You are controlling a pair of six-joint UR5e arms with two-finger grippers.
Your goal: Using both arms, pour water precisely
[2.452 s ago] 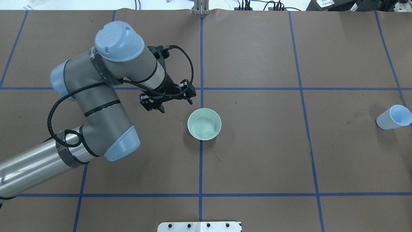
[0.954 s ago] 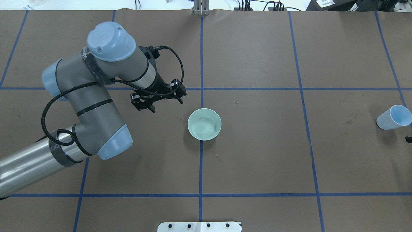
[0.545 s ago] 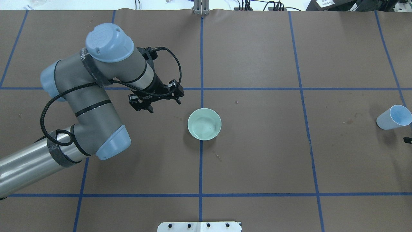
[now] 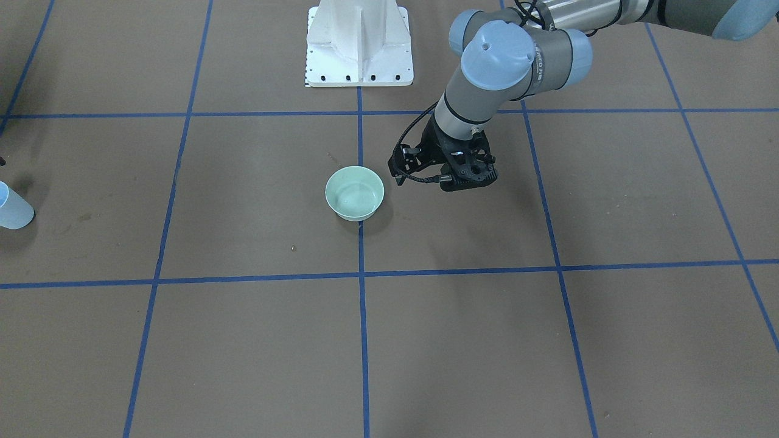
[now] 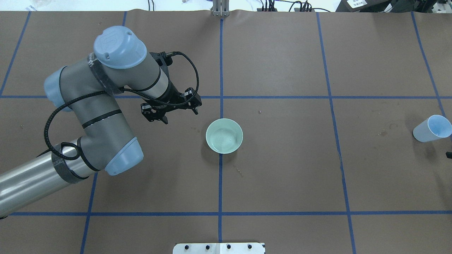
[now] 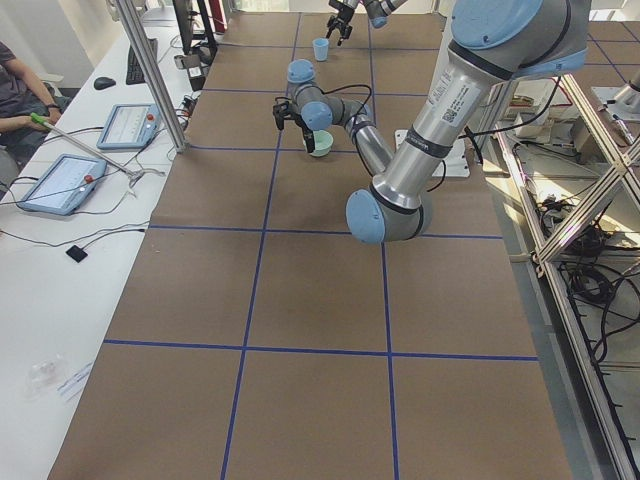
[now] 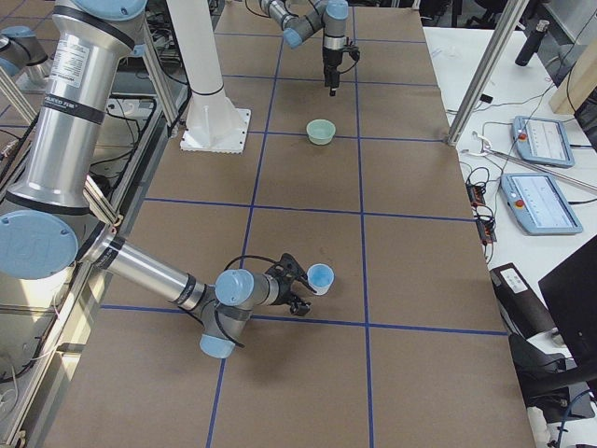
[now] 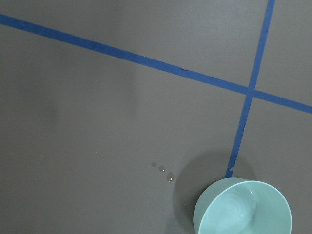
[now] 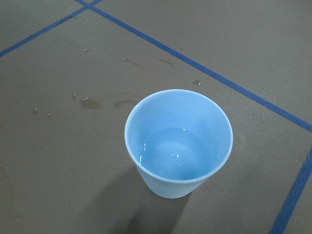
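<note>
Checking the grasp before the pour. The water [image 9: 174, 155] lay as a shallow clear pool in the bottom of the pale blue tapered cup [image 9: 178, 141]. The cup stood upright on the brown paper table cover [image 5: 282, 176], well apart from the mint green round bowl [image 5: 224, 135], off to the bowl's right by the robot's reckoning.

The right gripper [image 7: 300, 287] sat just beside the cup, on the side away from the bowl. Its fingers were apart, not gripping the wall. The left gripper [image 5: 178, 113] hovered near the bowl on its left, fingers spread, holding nothing.

I judged the cup light and thin-walled, likely to flex if squeezed hard. Its smooth taper might let it slide downward through the pads. Best hold: across the mid-wall, below the rim, with modest force, kept upright so the water would not slosh. Droplets [image 9: 90, 102] marked the paper beside the cup.
</note>
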